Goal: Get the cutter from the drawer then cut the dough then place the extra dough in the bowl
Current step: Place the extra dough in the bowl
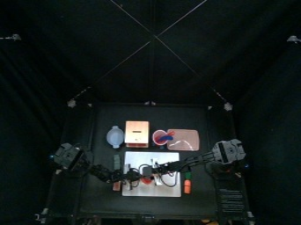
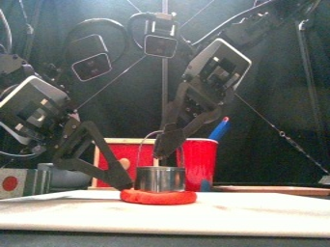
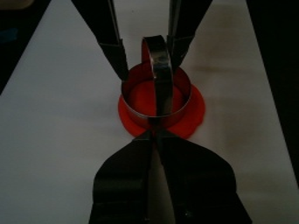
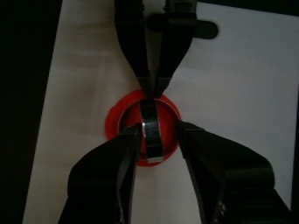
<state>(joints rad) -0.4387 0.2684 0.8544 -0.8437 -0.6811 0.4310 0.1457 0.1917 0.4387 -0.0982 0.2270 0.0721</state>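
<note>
High top view looks down; front looks level, close; wrist views share the cutter (image 2: 161, 179).

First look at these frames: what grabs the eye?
The metal cutter standing on the red dough, in the middle of the white cutting board. Both arms converge there: the left gripper and the right gripper appear to pinch the cutter from opposite sides. Behind it stands a red cup holding a blue knife.
</note>
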